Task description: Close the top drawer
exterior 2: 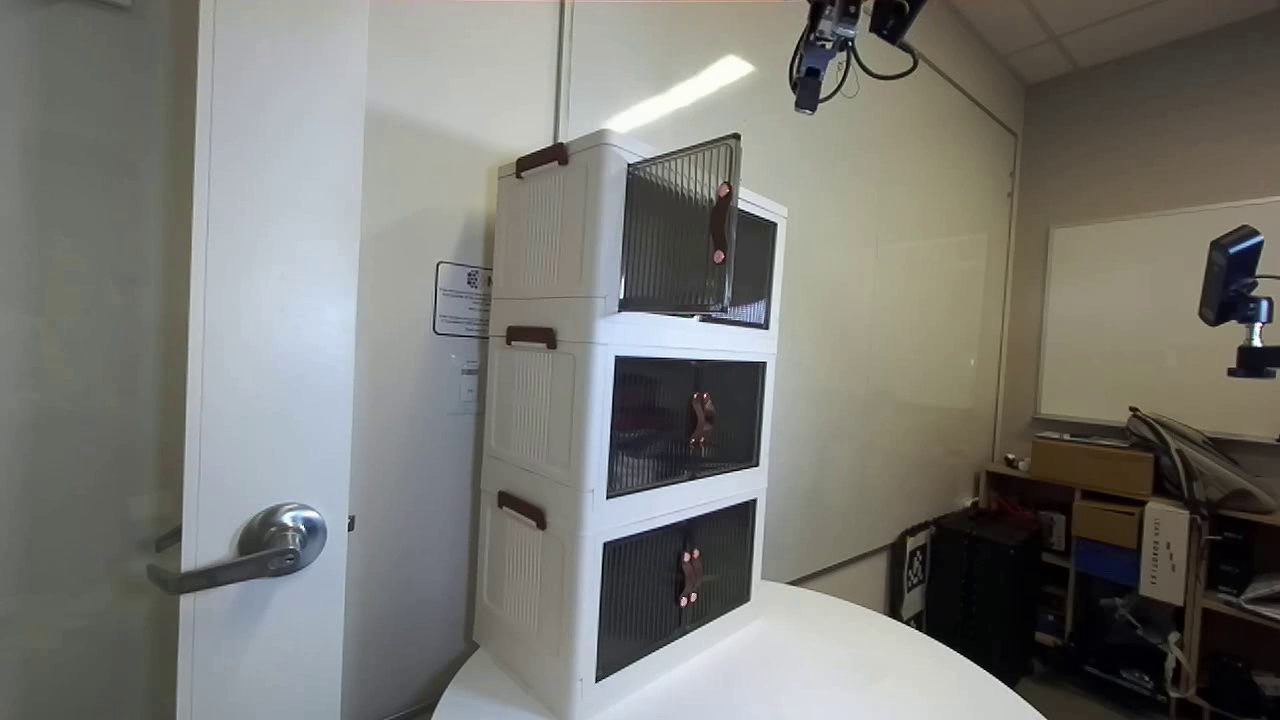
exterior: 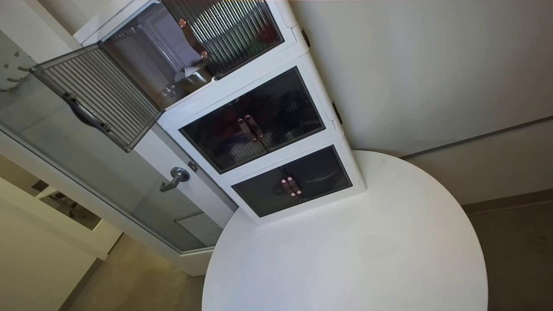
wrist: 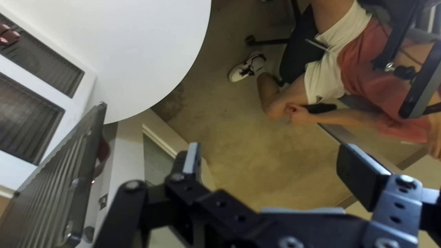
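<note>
White round table (exterior: 345, 255) carries the cabinet (exterior 2: 590, 430) | top drawer (exterior 2: 660, 235): at its highest level, ribbed door (exterior: 103, 95) standing open, so not closed yet | gripper (wrist: 270, 155): spread, pinching nothing, probably placed apart from the door to leave it swinging room

Glossy, ribbed dark plastic door (exterior: 238, 35), top centre of an exterior view
Below, the round white tabletop (exterior: 367, 255) looks smooth.
</note>
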Available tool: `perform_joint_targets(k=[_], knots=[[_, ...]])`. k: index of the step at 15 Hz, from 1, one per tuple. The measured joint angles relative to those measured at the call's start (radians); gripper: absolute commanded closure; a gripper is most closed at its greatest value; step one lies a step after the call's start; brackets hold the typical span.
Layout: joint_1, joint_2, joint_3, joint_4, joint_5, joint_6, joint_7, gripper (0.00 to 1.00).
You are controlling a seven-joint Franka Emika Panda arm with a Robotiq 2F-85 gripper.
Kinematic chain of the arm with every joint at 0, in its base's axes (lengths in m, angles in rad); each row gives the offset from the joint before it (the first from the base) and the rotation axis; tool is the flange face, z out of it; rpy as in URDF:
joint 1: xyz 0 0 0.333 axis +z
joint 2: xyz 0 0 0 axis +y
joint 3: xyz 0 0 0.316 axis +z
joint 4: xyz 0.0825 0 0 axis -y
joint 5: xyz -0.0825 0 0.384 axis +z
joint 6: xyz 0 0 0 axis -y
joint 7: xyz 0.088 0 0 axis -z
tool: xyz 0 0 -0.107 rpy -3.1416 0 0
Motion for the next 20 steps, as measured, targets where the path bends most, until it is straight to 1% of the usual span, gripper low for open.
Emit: perform_joint_targets(k=[3,7,12,15,17,20], knots=[[0.013,0.008,0.031,-0.01,-0.055,0.138,0.148,0.0],[0.021,0.02,0.071,-0.066,-0.158,0.357,0.317,0.0],[0.036,0.024,0.086,-0.135,-0.307,0.596,0.532,0.0],[0.041,0.022,0.096,-0.175,-0.443,0.709,0.673,0.0],[0.041,0.02,0.102,-0.206,-0.553,0.771,0.774,0.0],[0.041,0.019,0.105,-0.254,-0.748,0.812,0.944,0.0]])
